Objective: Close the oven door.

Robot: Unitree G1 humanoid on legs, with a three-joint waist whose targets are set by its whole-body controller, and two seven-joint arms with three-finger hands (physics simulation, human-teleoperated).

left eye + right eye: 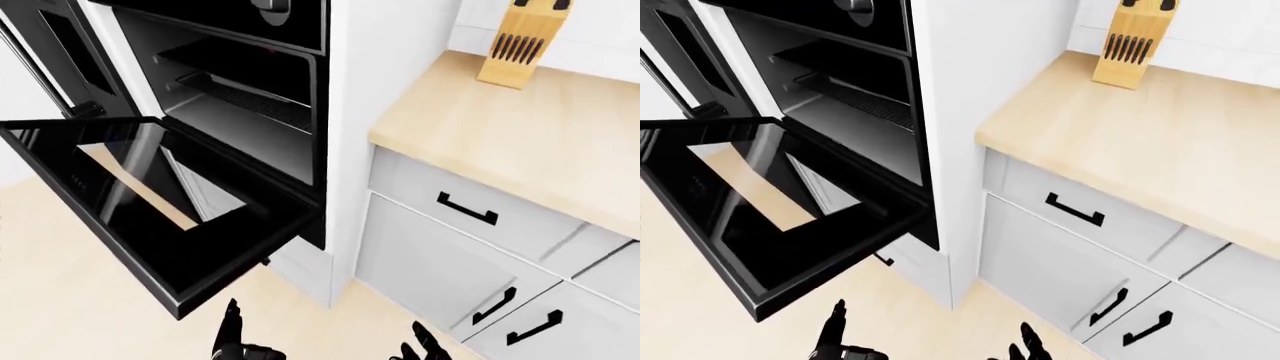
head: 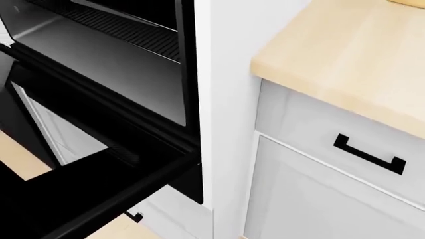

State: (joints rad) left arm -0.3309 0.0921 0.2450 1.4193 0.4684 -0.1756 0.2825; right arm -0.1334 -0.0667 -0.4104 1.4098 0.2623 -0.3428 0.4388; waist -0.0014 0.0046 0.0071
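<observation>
A light wooden counter [image 1: 520,127] ran above grey drawers [image 1: 470,210], bearing a wooden knife block [image 1: 515,45] near the top of the left-eye view.

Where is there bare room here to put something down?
The wooden counter is bare from its near edge up to the knife block. The open oven door lies flat and bare. Inside the oven, racks leave tight gaps.

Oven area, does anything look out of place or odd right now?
Only the oven door: it hangs fully open, lying flat out from the oven cavity with its racks exposed. Both hands, the left hand and the right hand, are below its edge, not touching it. The knife block stands upright on the counter; nothing spilled.
</observation>
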